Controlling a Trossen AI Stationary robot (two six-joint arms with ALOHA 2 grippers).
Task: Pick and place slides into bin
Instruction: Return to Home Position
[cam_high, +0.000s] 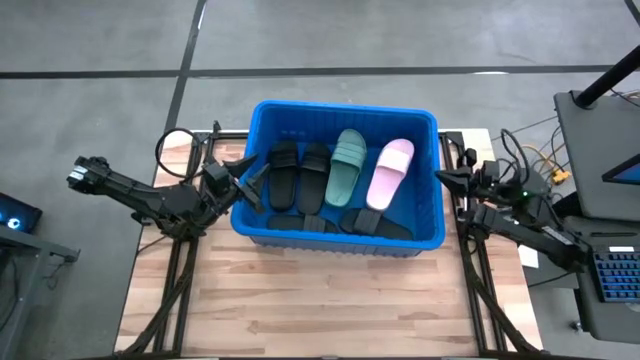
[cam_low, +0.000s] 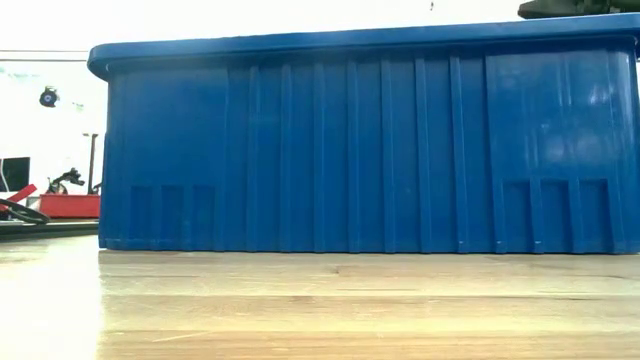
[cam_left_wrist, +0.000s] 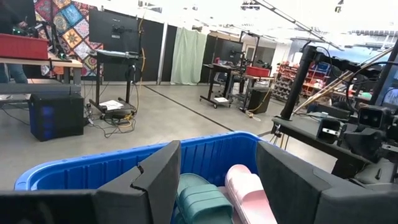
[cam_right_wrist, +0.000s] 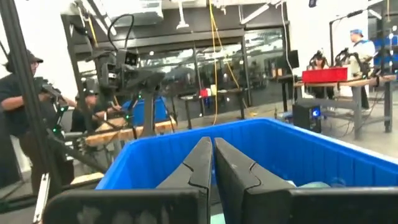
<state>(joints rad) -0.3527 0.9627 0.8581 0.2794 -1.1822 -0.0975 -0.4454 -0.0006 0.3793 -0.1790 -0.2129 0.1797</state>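
Observation:
The blue bin (cam_high: 338, 240) stands at the middle of the wooden table and fills the low view (cam_low: 360, 150). Inside lie two black slides (cam_high: 283, 172) (cam_high: 314, 175), a green slide (cam_high: 346, 165) and a pink slide (cam_high: 390, 172), side by side. More black slides (cam_high: 375, 224) lie along the near wall. My left gripper (cam_high: 248, 180) is level at the bin's left rim and open, with nothing between its fingers (cam_left_wrist: 217, 180). It looks over the green (cam_left_wrist: 199, 199) and pink (cam_left_wrist: 249, 193) slides. My right gripper (cam_high: 440, 178) is at the bin's right rim, shut and holding nothing (cam_right_wrist: 212, 165).
Bare wooden tabletop (cam_high: 320, 310) lies in front of the bin. Cables (cam_high: 178, 150) sit at the back left and wires (cam_high: 525, 150) at the back right. A keyboard (cam_high: 615, 275) and a desk stand off the table's right. People (cam_right_wrist: 18, 93) work in the room beyond.

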